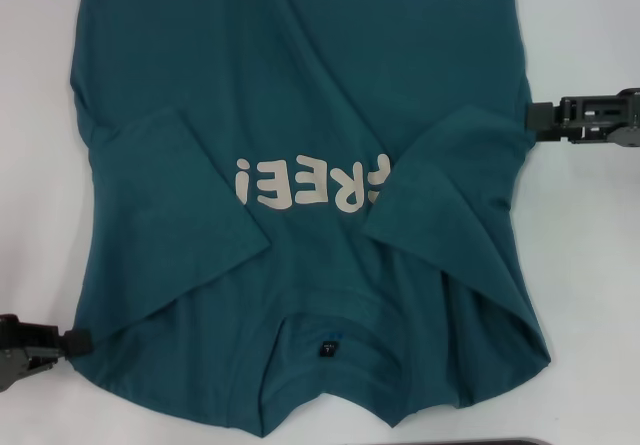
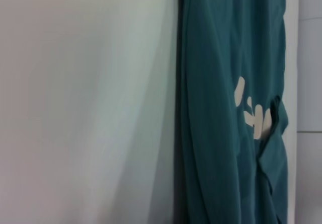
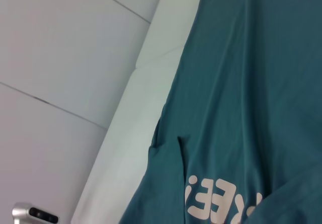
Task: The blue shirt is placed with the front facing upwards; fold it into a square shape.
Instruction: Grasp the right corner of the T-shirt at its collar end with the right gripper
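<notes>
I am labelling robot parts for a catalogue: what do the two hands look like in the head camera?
The right hand is dark grey to black, long and blocky, with boxy segments and a blunt squared tip. The left hand is also dark and blocky, with a grey patch on its body near the picture's edge. No cables or markings show.

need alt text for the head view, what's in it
A blue shirt lies front up on a white table, both sleeves folded inward over cream lettering. The left gripper sits at its near left edge, the right gripper at its right edge.
</notes>
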